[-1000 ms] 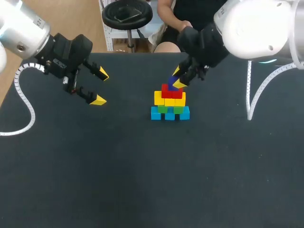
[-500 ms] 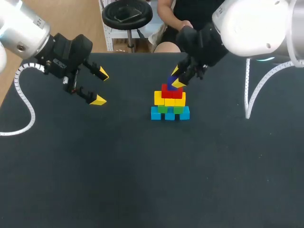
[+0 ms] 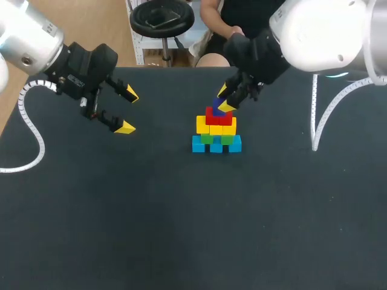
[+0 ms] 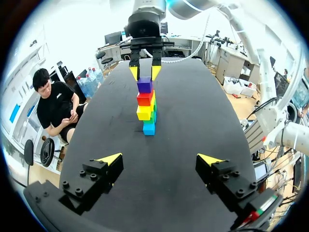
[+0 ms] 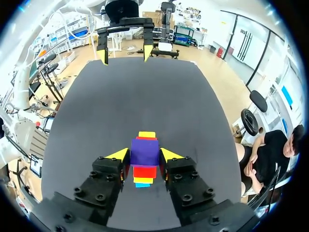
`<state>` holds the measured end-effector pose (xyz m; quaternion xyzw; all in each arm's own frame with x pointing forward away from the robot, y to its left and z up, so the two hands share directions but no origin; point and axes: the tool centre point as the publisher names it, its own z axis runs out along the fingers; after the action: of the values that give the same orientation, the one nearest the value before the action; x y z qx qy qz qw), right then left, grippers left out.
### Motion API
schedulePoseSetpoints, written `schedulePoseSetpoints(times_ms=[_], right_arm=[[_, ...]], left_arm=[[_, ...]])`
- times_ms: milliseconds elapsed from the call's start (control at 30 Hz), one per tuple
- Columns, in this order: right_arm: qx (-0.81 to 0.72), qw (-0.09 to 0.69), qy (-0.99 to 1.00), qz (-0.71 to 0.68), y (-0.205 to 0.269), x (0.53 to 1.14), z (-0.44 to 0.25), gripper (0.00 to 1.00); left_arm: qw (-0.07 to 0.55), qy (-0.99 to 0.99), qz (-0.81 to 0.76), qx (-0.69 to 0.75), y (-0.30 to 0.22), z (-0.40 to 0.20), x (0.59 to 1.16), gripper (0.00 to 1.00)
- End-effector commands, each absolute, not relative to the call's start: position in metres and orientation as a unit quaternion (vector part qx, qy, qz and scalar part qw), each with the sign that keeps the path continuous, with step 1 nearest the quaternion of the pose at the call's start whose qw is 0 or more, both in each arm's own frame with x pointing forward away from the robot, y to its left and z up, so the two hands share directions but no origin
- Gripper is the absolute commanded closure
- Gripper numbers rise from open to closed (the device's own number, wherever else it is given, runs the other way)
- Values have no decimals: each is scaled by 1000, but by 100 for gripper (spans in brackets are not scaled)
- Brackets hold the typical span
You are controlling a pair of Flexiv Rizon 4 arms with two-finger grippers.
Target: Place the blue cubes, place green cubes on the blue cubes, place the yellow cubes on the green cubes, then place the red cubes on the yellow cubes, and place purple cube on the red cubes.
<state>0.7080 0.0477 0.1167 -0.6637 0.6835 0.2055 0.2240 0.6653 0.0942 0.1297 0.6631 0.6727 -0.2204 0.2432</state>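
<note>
Right gripper (image 3: 225,99) pinches the purple cube (image 5: 144,152) sitting atop the red cubes (image 3: 213,118); left gripper (image 3: 128,111) hangs wide open, well apart.

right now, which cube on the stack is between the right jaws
The small purple cube, topmost of all: the only one gripped between the right jaws.
</note>
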Motion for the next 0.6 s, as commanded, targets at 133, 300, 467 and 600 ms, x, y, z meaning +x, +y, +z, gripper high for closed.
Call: schedulePoseSetpoints(times_ms=[133, 300, 467, 600], right_arm=[[-663, 223, 684, 207, 46, 710, 115, 58], [-663, 223, 685, 206, 46, 710, 116, 0], [-652, 233, 691, 207, 39, 712, 121, 0], [-630, 262, 693, 233, 22, 714, 129, 0]], left_arm=[[244, 672, -221, 664, 95, 129, 666, 0], [244, 672, -221, 664, 95, 129, 666, 0], [244, 672, -221, 664, 95, 129, 666, 0], [244, 672, -221, 664, 95, 129, 666, 0]])
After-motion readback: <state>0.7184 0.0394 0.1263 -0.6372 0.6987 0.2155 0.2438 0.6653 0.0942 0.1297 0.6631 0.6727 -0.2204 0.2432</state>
